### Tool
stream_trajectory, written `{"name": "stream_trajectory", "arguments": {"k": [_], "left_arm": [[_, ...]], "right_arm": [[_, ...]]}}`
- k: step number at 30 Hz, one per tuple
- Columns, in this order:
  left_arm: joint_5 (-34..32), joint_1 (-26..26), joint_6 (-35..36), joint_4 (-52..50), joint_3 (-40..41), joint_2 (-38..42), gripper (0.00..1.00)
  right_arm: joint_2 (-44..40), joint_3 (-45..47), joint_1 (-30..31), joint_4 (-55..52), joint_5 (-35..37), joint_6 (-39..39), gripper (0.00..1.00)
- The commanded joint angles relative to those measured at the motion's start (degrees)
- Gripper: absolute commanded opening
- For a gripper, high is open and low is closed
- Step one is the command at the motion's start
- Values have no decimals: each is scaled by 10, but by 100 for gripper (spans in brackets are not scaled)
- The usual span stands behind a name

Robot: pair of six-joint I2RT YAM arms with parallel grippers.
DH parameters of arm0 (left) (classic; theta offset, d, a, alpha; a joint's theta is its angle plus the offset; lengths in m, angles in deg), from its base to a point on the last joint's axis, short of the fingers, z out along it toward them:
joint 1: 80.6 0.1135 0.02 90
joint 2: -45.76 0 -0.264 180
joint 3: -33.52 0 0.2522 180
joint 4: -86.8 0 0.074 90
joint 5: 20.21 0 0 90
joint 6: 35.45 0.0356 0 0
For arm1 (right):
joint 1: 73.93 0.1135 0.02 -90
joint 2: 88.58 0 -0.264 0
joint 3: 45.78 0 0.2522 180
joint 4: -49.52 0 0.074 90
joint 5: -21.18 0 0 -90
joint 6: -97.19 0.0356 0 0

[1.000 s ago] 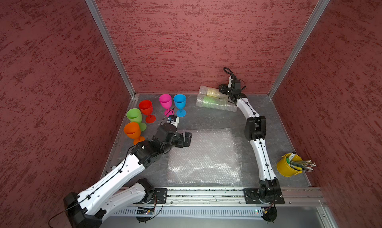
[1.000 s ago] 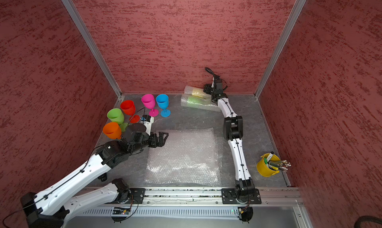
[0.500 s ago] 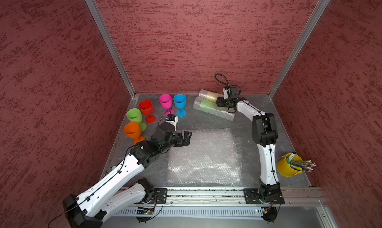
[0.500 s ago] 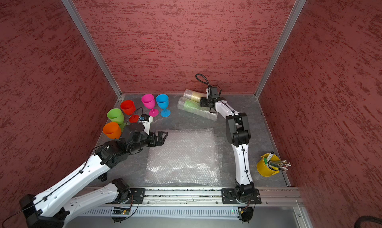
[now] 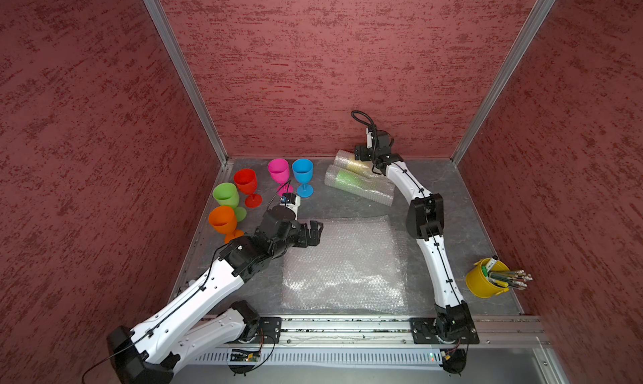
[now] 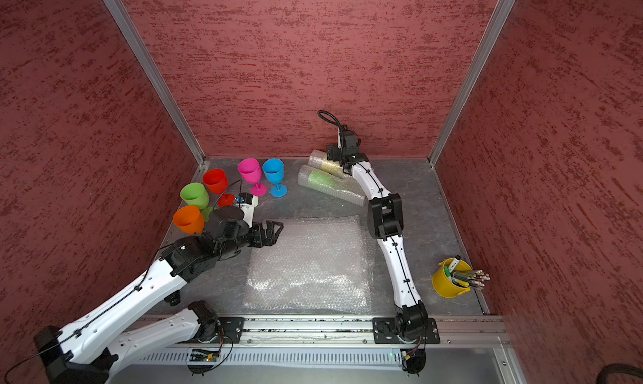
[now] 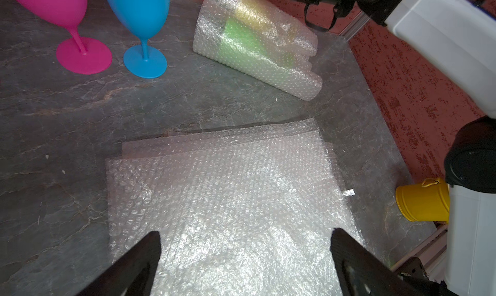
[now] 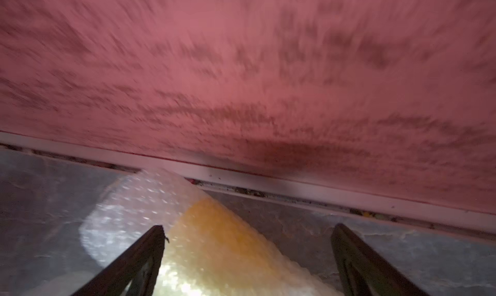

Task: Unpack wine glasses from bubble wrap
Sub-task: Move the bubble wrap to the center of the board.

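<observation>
Plainly the crowding at the left is the first hazard: the orange goblet [image 5: 222,219], light green goblet [image 5: 226,194] and red goblet [image 5: 245,180] stand upright and close together right beside the left arm, so a wide swing of its elbow could, I judge, knock one into the others. The pink goblet [image 5: 278,170] and blue goblet [image 5: 302,168] stand just behind that wrist and run the same risk. The left gripper [image 7: 245,233] hangs empty, jaws spread wide, over the left side of the flat bubble wrap sheets [image 5: 344,264]. These lie stacked and loose on the table [image 5: 452,204], and a low pass could snag and drag them. Further right, two sleeves lie on their sides touching each other: the green wrapped goblet [image 5: 355,185] in front, the yellow wrapped goblet [image 5: 348,161] against the back wall [image 5: 313,86]. The right gripper [image 8: 247,229] has its jaws wide, holding nothing, with the yellow sleeve below its fingers. Closing on it may pinch only slippery film, or crush bubbles and squeeze the goblet out; a pull could also roll the green sleeve away. The yellow cup [image 5: 483,283] sits well apart, clear of all this.
</observation>
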Motion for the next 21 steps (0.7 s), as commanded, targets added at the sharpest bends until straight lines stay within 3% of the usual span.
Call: {"name": "stream_trajectory", "arguments": {"k": [1,5,11,17,21], "left_arm": [[-3,3,5,10,0,-3,100],[-2,3,6,13,0,-7,100],[1,4,5,15,0,-6,100],[8,3,3,16,2,-1,100],[9,1,2,17,3,3,100]], "right_arm": [[37,-49,-18,26,-52,20,99],[49,-55,-30,34,-177,50,99],[47,-32,-34,-49,-256,27,99],[12,46,-31,-113,-239,-19,99],[-17,92,-15,-138,-122,-74,99]]}}
